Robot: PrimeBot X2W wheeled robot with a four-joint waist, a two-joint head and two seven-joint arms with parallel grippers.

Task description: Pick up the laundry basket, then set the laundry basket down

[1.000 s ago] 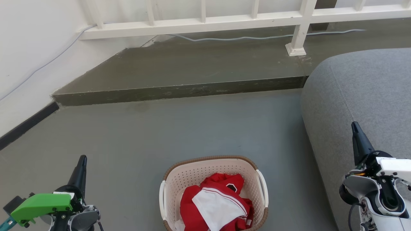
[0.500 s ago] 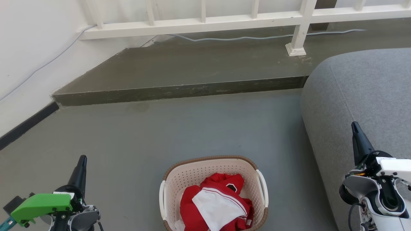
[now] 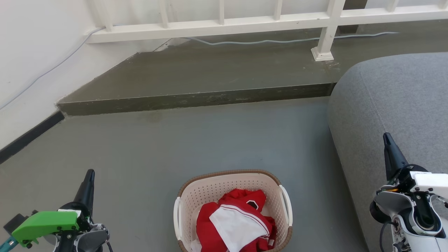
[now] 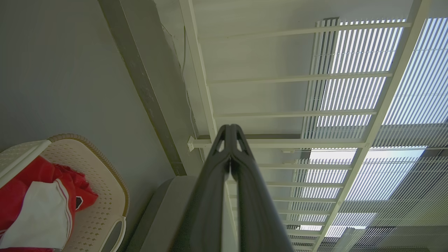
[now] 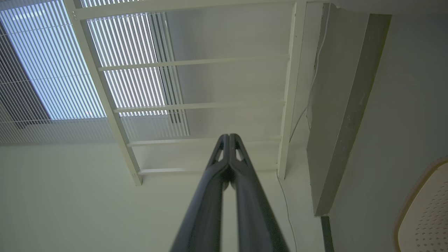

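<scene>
Left gripper [image 3: 90, 174] at 9 o'clock of the basket [image 3: 217, 190], right gripper [image 3: 386, 137] at 2 — both pinched closed, empty. A lopsided lift could tip it.

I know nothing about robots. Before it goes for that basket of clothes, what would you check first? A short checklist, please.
1. Laundry basket upright on the floor: ok.
2. Left handle and right handle uncovered: ok.
3. Left gripper and right gripper open to take a handle: not ok, both shut.
4. Grippers at the handles: not ok, both apart from the basket.
5. Clothes within the rim: cannot tell, the near end is cut off.
6. Gap to the sofa: ok.
</scene>
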